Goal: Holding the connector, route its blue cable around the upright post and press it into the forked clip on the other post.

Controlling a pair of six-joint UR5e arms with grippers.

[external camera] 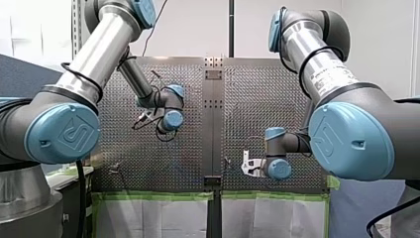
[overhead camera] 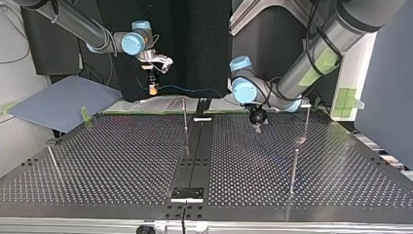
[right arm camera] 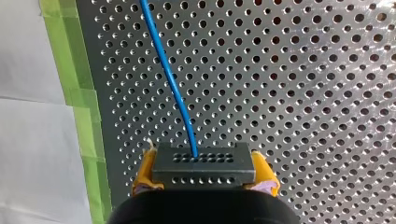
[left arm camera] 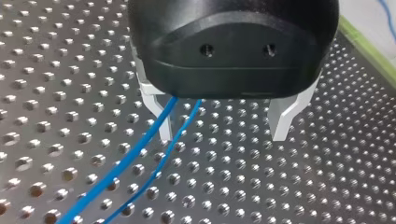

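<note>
My right gripper (right arm camera: 204,173) has the connector (right arm camera: 203,161): its yellow pads (right arm camera: 144,175) pinch the dark block from both sides, one at each end. The cable (right arm camera: 169,77) leaves the block's face and runs ahead over the table (overhead camera: 122,161), with green tape (right arm camera: 70,70) along the table's edge beside it.

In the top view the connector hangs well above the table, up and to the view's left of the post (overhead camera: 185,114). From it the blue line runs level across and passes above the post's tip.

On the post's other side is my left gripper (left arm camera: 222,123), above the table and well away from the post. Its pale fingers (left arm camera: 284,119) are spread wide, with nothing gripped between them. The cable comes out from under its black body just beside one finger and trails away across the holes. A second blue line runs alongside; cable or reflection, I cannot tell.
</note>
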